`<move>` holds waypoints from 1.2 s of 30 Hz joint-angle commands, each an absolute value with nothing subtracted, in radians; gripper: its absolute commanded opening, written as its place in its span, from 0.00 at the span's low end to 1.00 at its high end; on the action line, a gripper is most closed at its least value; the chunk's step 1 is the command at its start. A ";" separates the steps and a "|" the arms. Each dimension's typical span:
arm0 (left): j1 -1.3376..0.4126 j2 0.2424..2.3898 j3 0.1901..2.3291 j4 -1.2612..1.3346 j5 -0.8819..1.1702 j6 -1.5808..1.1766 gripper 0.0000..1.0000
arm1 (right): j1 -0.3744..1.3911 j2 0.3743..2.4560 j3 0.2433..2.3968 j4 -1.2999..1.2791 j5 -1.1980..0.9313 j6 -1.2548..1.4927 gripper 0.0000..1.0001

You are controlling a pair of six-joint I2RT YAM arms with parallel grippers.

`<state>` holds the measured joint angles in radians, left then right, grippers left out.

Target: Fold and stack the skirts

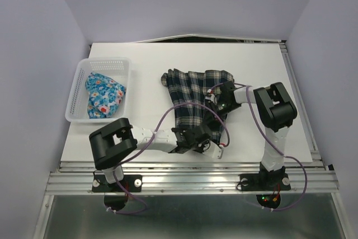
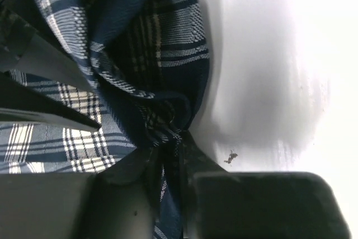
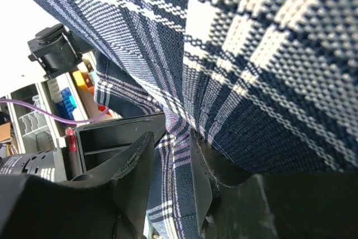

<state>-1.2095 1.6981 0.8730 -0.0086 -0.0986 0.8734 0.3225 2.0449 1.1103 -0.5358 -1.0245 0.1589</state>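
Observation:
The dark navy plaid skirt (image 1: 193,96) lies rumpled on the middle of the white board. My left gripper (image 1: 206,138) is at its near right corner. In the left wrist view the left gripper (image 2: 168,152) is shut on a bunched fold of the plaid skirt (image 2: 156,65). My right gripper (image 1: 217,102) sits on the skirt's right edge, farther back. In the right wrist view a strip of the plaid skirt (image 3: 251,54) fills the space inside the right gripper (image 3: 172,138), and the cloth hangs over the camera. The blue floral skirt (image 1: 104,96) lies crumpled in the basket.
The white lattice basket (image 1: 78,82) stands at the board's left edge. Bare white board (image 1: 268,65) stretches right of the plaid skirt, ending at a rail on the right and a metal rail in front. Purple cables loop off both arms above the skirt's near part.

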 commanded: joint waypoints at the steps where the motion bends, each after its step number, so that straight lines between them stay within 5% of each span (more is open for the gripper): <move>1: -1.203 1.753 0.874 -0.084 -0.130 0.810 0.16 | 0.334 2.083 1.106 -0.529 -0.861 0.109 0.38; 5: -1.201 1.730 0.917 -0.145 -0.091 0.793 0.00 | 0.334 2.049 1.130 -0.531 -0.865 0.106 0.39; 10: -1.203 1.677 1.015 -0.376 0.086 0.759 0.00 | 0.325 1.953 1.296 -0.551 -0.802 0.074 0.53; 12: -1.203 1.661 1.067 -0.467 0.164 0.753 0.00 | 0.313 1.936 1.418 -0.555 -0.784 0.071 0.66; 15: -1.201 1.637 1.144 -0.573 0.244 0.729 0.00 | 0.289 1.931 1.570 -0.561 -0.727 0.048 0.70; 22: -1.193 1.647 1.363 -0.808 0.431 0.710 0.00 | 0.268 2.069 1.761 -0.630 -0.585 -0.122 0.71; 29: -1.160 1.713 1.629 -1.018 0.549 0.741 0.00 | 0.268 2.213 1.789 -0.703 -0.664 -0.230 0.70; 36: -1.077 1.787 1.792 -1.118 0.526 0.764 0.00 | 0.288 2.258 1.701 -0.773 -0.713 -0.334 0.54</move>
